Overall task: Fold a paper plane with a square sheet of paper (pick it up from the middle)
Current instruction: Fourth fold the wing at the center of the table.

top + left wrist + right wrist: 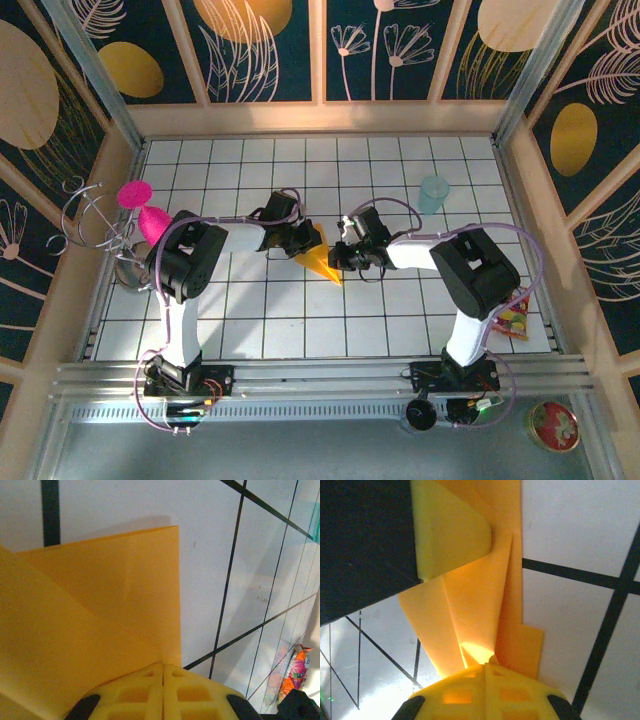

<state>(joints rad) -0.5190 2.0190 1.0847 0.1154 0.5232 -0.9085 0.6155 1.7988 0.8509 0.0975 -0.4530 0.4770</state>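
We pinch the thin orange-yellow folded paper sheet [322,258] from both sides at the middle of the white gridded counter [400,310]. Left tool [298,240] and right tool [342,256] are each clamped on it, probably to steady the creases.

Matt paper plane [322,262], smooth tabletop [260,325]
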